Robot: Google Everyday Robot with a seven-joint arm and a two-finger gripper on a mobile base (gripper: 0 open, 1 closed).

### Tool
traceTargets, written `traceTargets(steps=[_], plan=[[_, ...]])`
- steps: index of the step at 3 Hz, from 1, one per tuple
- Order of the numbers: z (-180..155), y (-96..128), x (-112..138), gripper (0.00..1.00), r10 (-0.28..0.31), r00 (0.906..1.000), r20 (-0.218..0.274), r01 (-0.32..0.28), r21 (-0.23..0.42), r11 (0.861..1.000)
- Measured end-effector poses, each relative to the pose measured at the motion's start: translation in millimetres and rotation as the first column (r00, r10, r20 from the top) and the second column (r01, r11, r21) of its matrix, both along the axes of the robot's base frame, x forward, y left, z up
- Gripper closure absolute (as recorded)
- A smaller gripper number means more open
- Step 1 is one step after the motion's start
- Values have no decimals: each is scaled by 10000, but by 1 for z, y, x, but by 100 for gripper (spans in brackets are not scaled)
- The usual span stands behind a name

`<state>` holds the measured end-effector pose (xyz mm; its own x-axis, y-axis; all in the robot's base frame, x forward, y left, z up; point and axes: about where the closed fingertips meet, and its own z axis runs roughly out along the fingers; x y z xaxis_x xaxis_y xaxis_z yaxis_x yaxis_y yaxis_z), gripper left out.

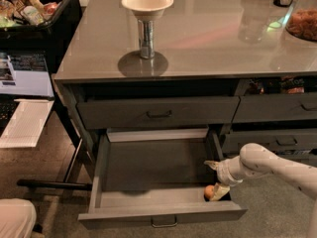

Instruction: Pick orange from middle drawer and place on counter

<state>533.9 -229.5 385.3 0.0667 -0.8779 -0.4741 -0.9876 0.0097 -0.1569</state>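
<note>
The middle drawer [148,167] is pulled open below the counter [208,38]. The orange [209,192] lies in the drawer's front right corner. My gripper [215,179] reaches in from the right over the drawer's right side, open, with one finger [212,165] above and the other finger [220,192] right beside the orange. The orange rests on the drawer floor, partly hidden by the lower finger.
A cream bowl [147,2] sits on a metal can [145,32] on the counter. A clear jar of brownish snacks [302,19] stands at the counter's right. A shallower drawer [158,112] above is slightly open. A dark bin [34,9] of items stands left.
</note>
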Motion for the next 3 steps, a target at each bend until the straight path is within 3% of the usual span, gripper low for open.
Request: traceTargets(steps=[1,3], plan=[[-5,1,-3,20,16,9999,-142,-16,-13,10000],[-9,0,-6,62,77,9993,-368,-85,-219,9997]])
